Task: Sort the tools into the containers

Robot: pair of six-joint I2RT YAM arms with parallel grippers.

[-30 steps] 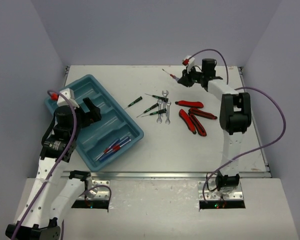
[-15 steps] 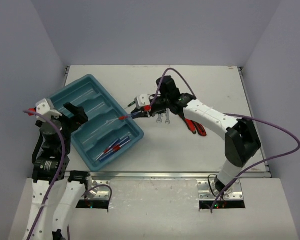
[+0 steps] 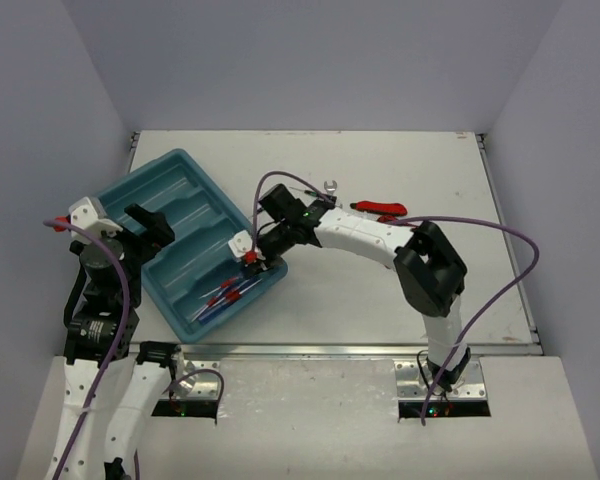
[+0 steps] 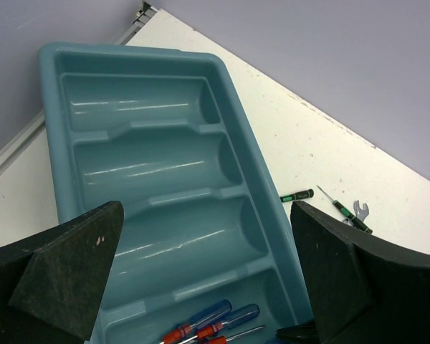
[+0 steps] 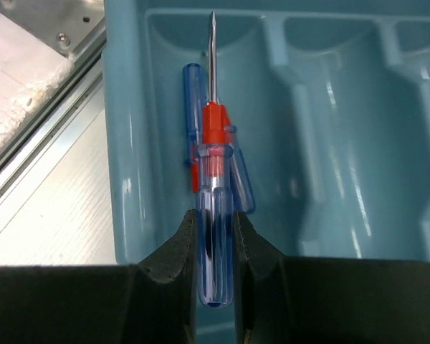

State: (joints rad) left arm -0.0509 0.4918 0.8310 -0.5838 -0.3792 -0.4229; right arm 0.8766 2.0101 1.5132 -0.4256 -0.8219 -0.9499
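The teal tray (image 3: 185,170) lies on the left of the table with its long compartments side by side. My right gripper (image 3: 252,256) is shut on a blue-and-red screwdriver (image 5: 215,215) and holds it over the compartment nearest the table's front edge. The screwdriver's tip points along that compartment. Below it lie other blue-and-red screwdrivers (image 3: 225,295), also seen in the left wrist view (image 4: 215,322). My left gripper (image 3: 148,228) hangs open over the tray's left side (image 4: 150,143) with nothing between its fingers.
Red utility knives and a silver wrench (image 3: 330,186) lie on the table behind my right arm. Thin black screwdrivers with green marks (image 4: 297,195) lie just past the tray's right rim. The metal rail at the table's front edge (image 5: 50,136) runs beside the tray.
My right arm has swung from the far side of the table to the tray with the screwdriver in its grip. My left arm drew back to the left, then held still.
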